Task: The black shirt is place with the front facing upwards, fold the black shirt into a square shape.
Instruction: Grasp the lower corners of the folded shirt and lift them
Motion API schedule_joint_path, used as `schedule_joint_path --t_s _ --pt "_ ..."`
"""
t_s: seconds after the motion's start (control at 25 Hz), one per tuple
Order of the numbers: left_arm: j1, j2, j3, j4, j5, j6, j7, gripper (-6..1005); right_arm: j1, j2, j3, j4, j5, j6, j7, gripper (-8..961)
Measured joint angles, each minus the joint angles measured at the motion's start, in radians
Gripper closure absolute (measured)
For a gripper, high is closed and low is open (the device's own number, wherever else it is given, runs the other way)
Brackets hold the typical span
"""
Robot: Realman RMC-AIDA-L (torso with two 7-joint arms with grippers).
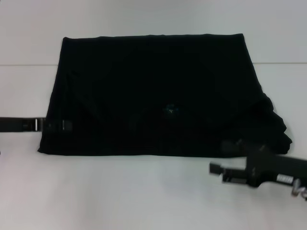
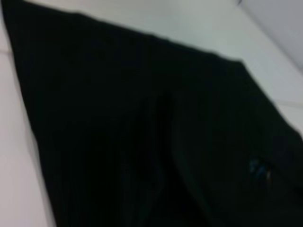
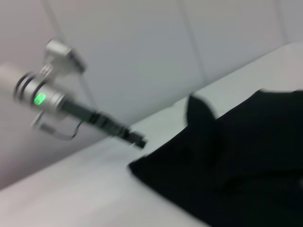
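We see the black shirt lying flat on the white table, in the middle of the head view. It is already folded into a wide, dark shape with a straight far edge and a straight near edge. The cloth has a raised fold on our left side, and on our right side it is a little bunched, with some wrinkles near the lower corner. A small blue label shows near the centre of the cloth; the left wrist view shows this same blue mark on the dark fabric. We do not see any letters on the side that faces up.

The left gripper is at the left edge of the shirt, low over the table, and its tip reaches onto the border of the cloth. In the right wrist view we see this arm far off, stretched out toward the corner of the shirt, with a green light on its body. Whether its claw is open or closed we cannot tell.

The right gripper is at the near edge of the shirt, left of the wrinkled corner. Its claw is fully open.
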Motion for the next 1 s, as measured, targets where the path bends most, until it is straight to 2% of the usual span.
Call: schedule_joint_path --t_s 0.16,0.56,1.0 --pt "-0.009 -0.007 0.005 0.002 0.04 -0.002 -0.01 332 0.0 0.019 -0.004 0.005 -0.04 0.004 -0.07 10" --pt "-0.002 -0.01 0.029 0.004 0.053 -0.085 -0.026 331 0.007 0.021 -0.036 0.011 -0.047 0.006 -0.074 10" --pt "0.0 -0.019 0.031 0.0 0.08 -0.103 -0.04 331 0.004 0.022 -0.036 0.013 -0.048 0.007 -0.072 10"
